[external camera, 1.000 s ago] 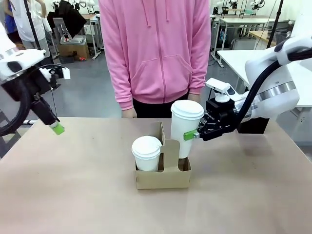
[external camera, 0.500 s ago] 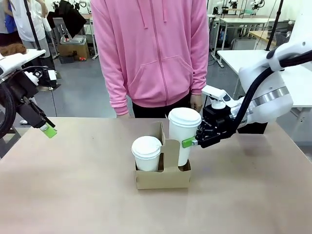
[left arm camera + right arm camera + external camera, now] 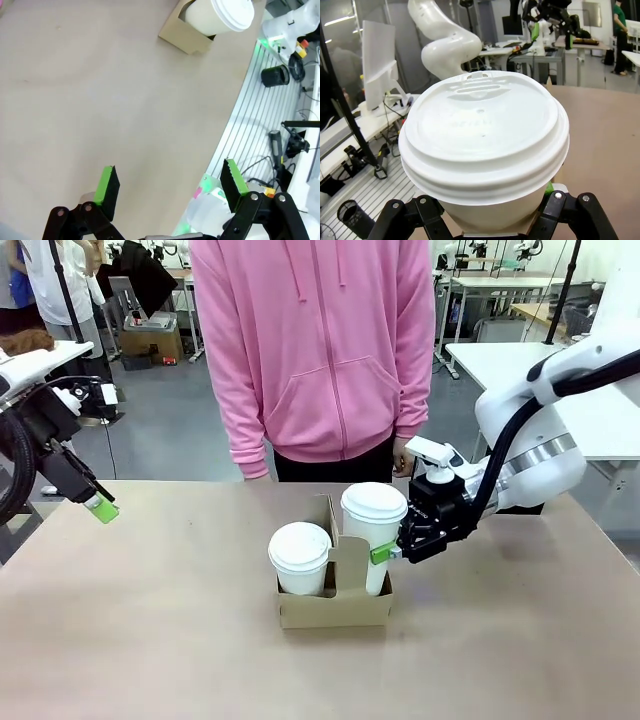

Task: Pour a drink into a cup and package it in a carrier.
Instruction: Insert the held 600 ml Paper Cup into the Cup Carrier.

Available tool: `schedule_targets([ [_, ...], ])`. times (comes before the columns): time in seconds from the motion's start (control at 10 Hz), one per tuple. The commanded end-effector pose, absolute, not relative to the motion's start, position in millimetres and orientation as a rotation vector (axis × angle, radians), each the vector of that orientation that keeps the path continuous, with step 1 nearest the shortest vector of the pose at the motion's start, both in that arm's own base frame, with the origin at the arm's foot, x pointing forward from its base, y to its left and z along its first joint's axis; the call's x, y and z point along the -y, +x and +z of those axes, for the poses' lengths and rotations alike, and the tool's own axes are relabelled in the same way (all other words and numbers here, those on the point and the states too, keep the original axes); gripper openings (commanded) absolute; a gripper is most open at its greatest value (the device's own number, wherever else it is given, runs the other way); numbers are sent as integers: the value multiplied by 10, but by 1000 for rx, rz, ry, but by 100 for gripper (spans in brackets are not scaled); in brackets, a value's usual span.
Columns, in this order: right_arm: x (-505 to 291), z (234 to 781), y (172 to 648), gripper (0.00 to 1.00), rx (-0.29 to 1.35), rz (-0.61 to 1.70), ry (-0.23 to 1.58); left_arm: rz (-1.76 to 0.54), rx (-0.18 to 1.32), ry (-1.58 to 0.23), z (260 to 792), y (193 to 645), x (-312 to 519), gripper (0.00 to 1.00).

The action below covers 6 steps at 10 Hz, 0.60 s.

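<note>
Cup [image 3: 374, 530] sank into carrier [image 3: 335, 605], right tool [image 3: 388, 552] pad still visible.

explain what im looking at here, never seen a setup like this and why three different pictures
These are two white robot arms at a table, with a person in a pink hoodie standing across from them. The front picture comes from a fixed camera between the arms. The other two come from small cameras on each arm's wrist, looking along its fingers.

On the table sits a brown cardboard carrier with a lidded white cup in its left slot. The right gripper is shut on a taller cup that it is lowering into the right slot; its wrist picture shows that cup's lid up close. The left gripper is open, holds nothing and hangs off to the left; its wrist picture shows its green-padded fingers above the table.
</note>
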State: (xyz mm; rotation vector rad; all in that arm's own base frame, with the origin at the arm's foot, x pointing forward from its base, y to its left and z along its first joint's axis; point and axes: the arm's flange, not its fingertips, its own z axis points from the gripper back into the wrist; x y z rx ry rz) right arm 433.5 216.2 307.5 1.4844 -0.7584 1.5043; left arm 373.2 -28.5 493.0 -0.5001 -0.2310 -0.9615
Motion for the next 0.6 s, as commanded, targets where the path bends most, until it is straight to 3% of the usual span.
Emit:
schedule_targets([
  [0.0,-2226,2959,4389,80,769,1576,1469,-975,238,-493,4932,3739,258,100],
  [0.5,-2287,2710,4466,80,776,1629,1406,-975,238,-493,4932,3739,258,100],
])
